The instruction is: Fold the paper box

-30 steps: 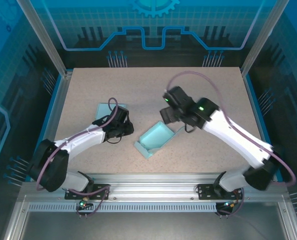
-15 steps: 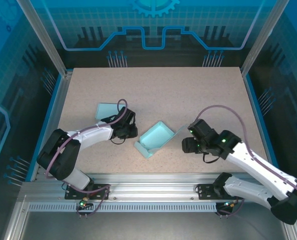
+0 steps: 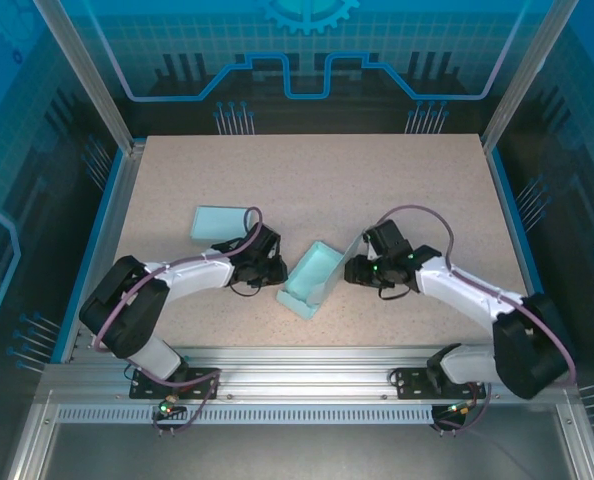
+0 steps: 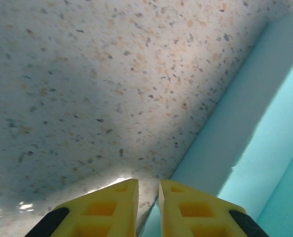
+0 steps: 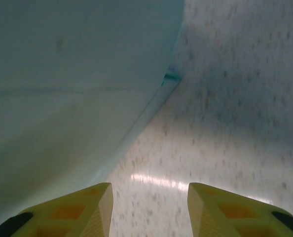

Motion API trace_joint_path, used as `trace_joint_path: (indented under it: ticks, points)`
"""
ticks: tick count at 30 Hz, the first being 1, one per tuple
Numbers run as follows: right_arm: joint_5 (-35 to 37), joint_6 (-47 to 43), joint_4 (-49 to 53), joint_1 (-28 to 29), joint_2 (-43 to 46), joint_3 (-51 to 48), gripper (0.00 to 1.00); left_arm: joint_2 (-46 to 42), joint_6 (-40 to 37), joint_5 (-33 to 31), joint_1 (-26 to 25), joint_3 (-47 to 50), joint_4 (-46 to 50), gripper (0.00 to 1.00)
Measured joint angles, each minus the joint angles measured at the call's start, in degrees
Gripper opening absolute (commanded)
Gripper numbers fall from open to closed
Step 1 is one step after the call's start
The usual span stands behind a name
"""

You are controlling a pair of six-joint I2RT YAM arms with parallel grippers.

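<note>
Left jaws are drawn nearly together, with only a thin slit between their yellow fingers (image 4: pixel 104 207), low beside the left wall of the paper box (image 3: pixel 307 278). Whether they nip its edge I cannot tell. Right jaws stand released, their yellow fingers (image 5: pixel 82 210) apart with bare counter between them, the left one just under the box's raised flap (image 5: pixel 62 74).

The box sits mid-counter, toward the near edge. It is thin, smooth, pale teal card, a shallow rectangular tray set at a slant, its right flap tilted up against the right arm's tip.

The speckled beige counter (image 3: pixel 317 170), matte with a few glints, lies open on the far side and to the right. A flat teal card rectangle (image 3: pixel 217 221) lies far-left of the box, just beyond the left arm. A blue rail (image 3: pixel 112 210) edges the counter's left side.
</note>
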State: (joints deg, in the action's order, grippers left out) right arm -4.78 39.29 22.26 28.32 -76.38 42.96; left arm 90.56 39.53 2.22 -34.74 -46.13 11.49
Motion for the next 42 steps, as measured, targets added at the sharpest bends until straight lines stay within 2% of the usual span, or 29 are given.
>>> trace_joint_path:
  ticks: [5,10,14,17,20,21,24,28,32,33,37,42]
  points:
    - [-4.79,-4.24,-4.81,-6.78,-9.64,6.99,0.43,0.07,4.15,2.05,-1.99,0.57,-3.85,0.2]
    - [-9.97,-8.5,-6.93,-11.39,-20.9,19.06,0.4,1.27,8.09,2.84,-5.86,0.61,-9.68,0.25]
    - [-11.39,-11.87,-5.22,-13.75,-26.69,27.76,0.49,0.44,8.79,1.4,-7.23,1.09,-11.87,0.3]
    - [-10.67,-13.62,-2.71,-16.15,-26.14,29.46,0.54,-3.67,6.56,-3.56,-7.21,1.57,-9.62,0.36]
    - [-8.79,-14.29,0.48,-19.34,-22.49,27.87,0.59,-8.79,0.7,-10.43,-6.71,0.85,-6.54,0.44]
    - [-8.11,-14.16,1.29,-20.39,-20.11,26.16,0.62,-9.64,-1.66,-12.07,-6.27,0.15,-5.92,0.53]
    - [-6.08,-12.87,3.93,-22.38,-10.32,19.39,0.66,-9.73,-8.17,-13.09,-2.23,-2.34,-6.38,0.62]
    - [-5.6,-9.92,6.82,-22.25,4.94,8.7,0.71,-4.74,-13.86,-8.57,5.46,-5.25,-10.19,0.61]
    - [-6.03,-5.75,9.66,-22.1,17.14,-0.98,0.81,3.17,-17.73,-2.47,8.02,-9.03,-12.83,0.59]
    - [-6.78,-4.44,9.86,-21.94,20.68,-3.91,1.0,5.27,-18.71,-0.74,8.0,-10.03,-13.55,0.59]
    - [-10.51,2.38,8.04,-19.91,31.74,-13.44,1.0,11.32,-20.57,4.55,8.04,-13.33,-14.49,0.59]
    - [-12.83,11.52,0.5,-14.08,35.95,-23.1,1.0,14.56,-21.55,8.46,8.68,-14.4,-14.84,0.58]
